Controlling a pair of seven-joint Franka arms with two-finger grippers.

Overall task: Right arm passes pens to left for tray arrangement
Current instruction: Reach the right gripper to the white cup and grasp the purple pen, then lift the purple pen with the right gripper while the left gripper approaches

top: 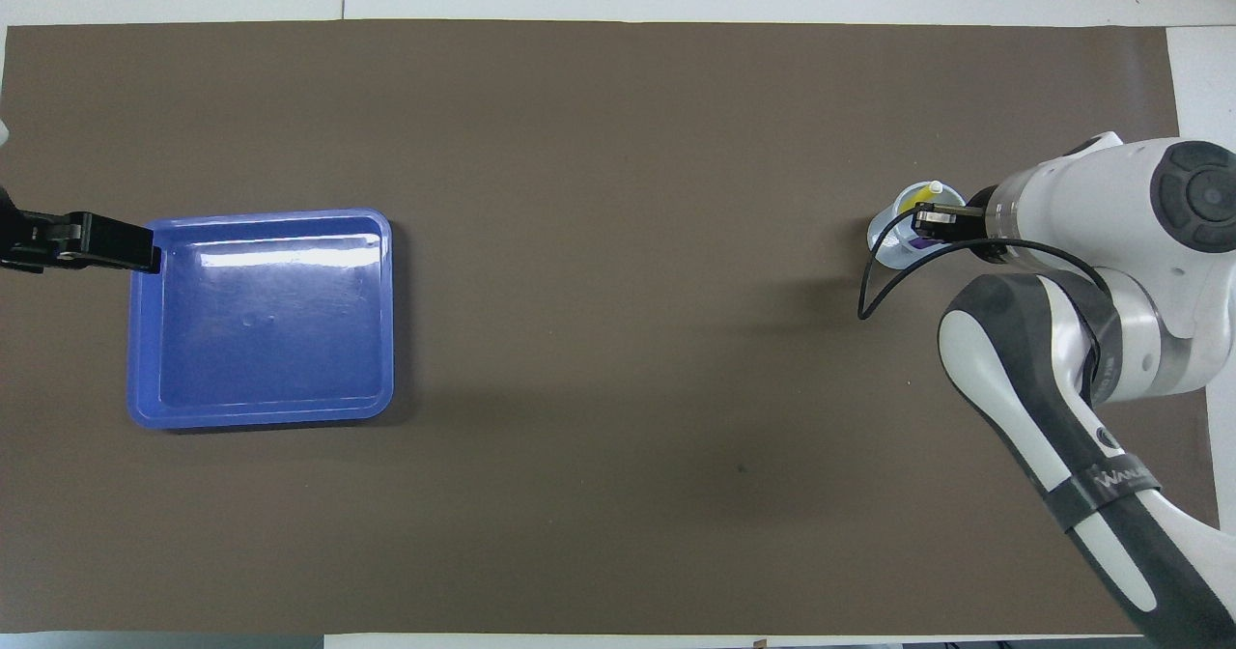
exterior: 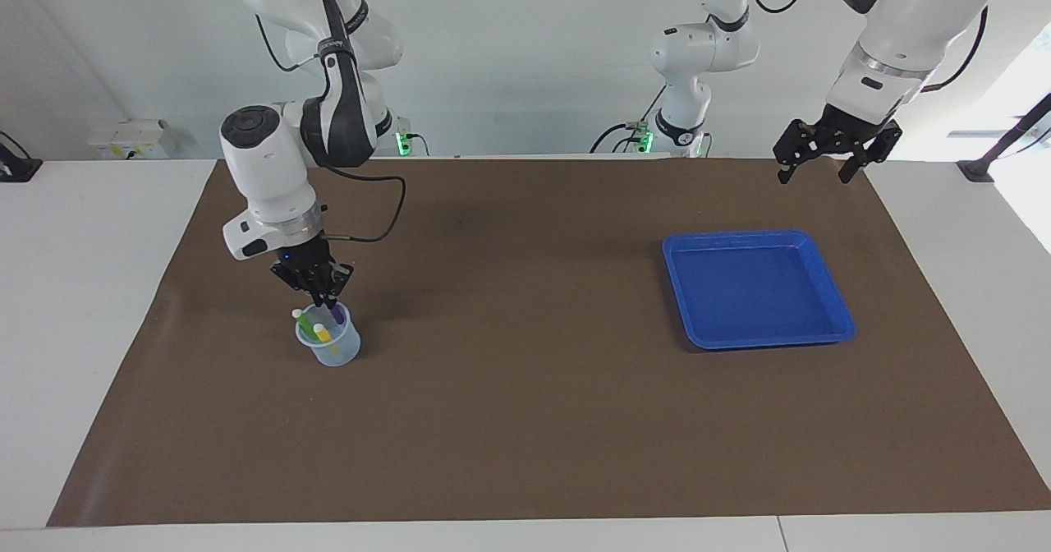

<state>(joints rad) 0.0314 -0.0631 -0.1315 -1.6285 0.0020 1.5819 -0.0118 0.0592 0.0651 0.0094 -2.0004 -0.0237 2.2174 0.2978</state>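
The left gripper [exterior: 836,154] hangs wide open, waiting high above the side of the empty, shallow, bright blue plastic tray [exterior: 834,296]. At the right arm's end, the right gripper [exterior: 325,296] is clenched on the purple marker pen [exterior: 337,315] standing in the small translucent pale-blue cup [exterior: 330,349]. Lifting straight up should keep the cup from tipping; its yellow pen [exterior: 322,333] and green pen [exterior: 302,320] lean inside.

Bright, even light; soft shadows

arms: white, silver wrist rings | end effectors: black | right arm [exterior: 271,166]: black cable
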